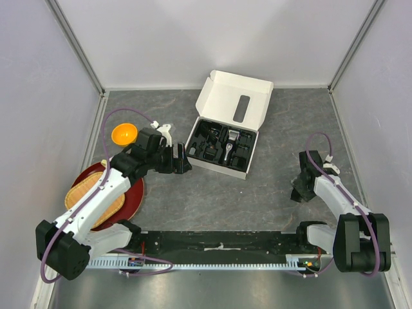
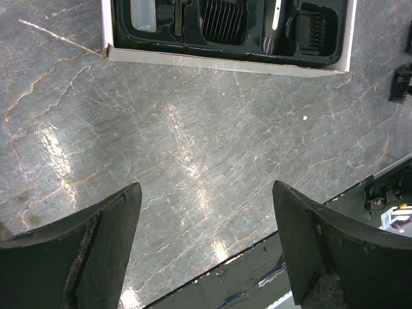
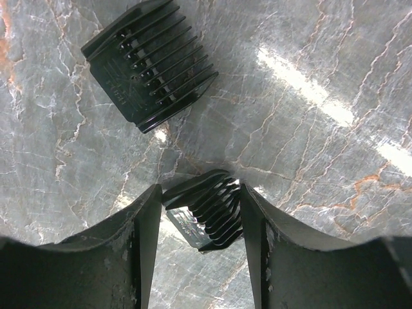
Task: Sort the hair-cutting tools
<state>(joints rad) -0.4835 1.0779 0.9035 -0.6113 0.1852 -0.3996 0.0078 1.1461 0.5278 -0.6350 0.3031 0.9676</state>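
Observation:
In the right wrist view a small black guard comb sits tilted between my right gripper's fingers, and both pads touch its sides. A second, larger guard comb lies flat on the table just beyond it. My right gripper is low over the table's right side. The black-and-silver clipper and more guard combs rest in the black tray of the white box. My left gripper hangs open and empty over bare table, just in front of the box's near edge.
An orange bowl stands at the back left. A wicker basket on a red plate lies under the left arm. A black rail runs along the near edge. White walls close the table in on three sides.

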